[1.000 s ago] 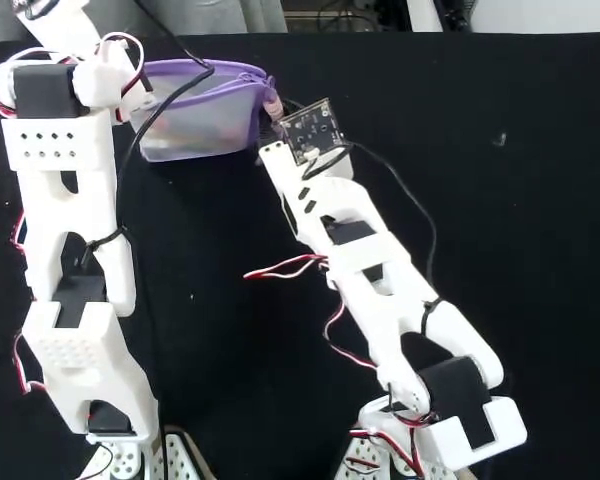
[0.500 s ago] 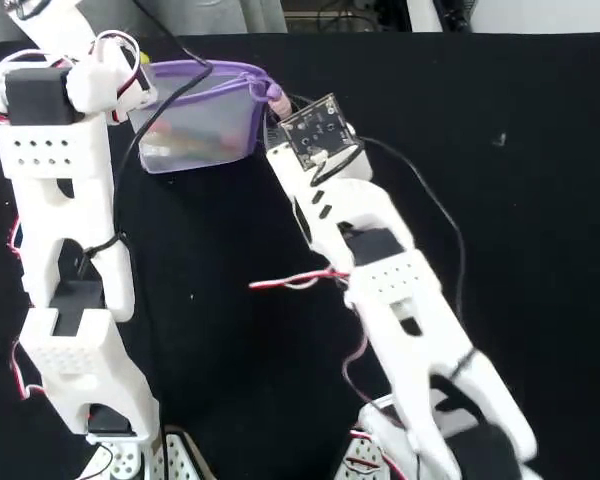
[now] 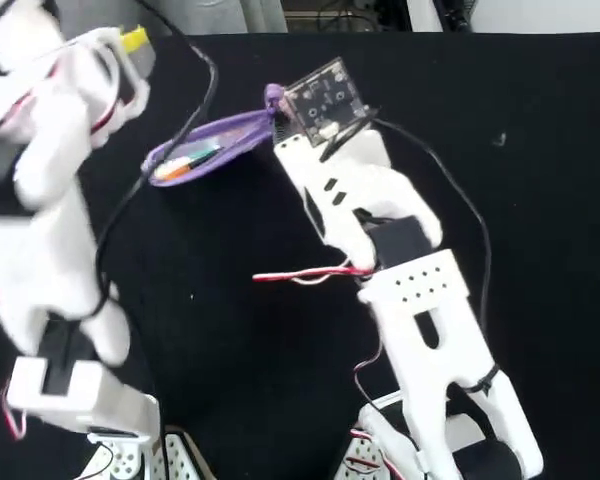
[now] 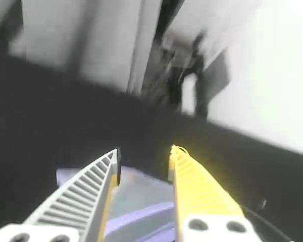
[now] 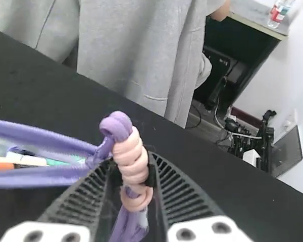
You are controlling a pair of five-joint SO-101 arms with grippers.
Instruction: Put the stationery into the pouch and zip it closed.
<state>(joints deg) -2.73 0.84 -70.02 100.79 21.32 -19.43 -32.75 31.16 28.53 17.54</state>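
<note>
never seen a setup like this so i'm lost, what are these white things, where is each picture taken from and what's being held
You see one robot's two arms: a white left arm and a white right arm, side by side at a table covered in black cloth. The wide picture looks down from a fixed camera; the other two come from a camera on each arm's wrist, looking along its two-fingered gripper. The purple-edged clear plastic pouch holds an orange pen and other stationery. The right gripper is shut on the purple loop and pink coiled cord at the pouch's end. The left gripper, one finger grey and one yellow, is open and holds nothing.
</note>
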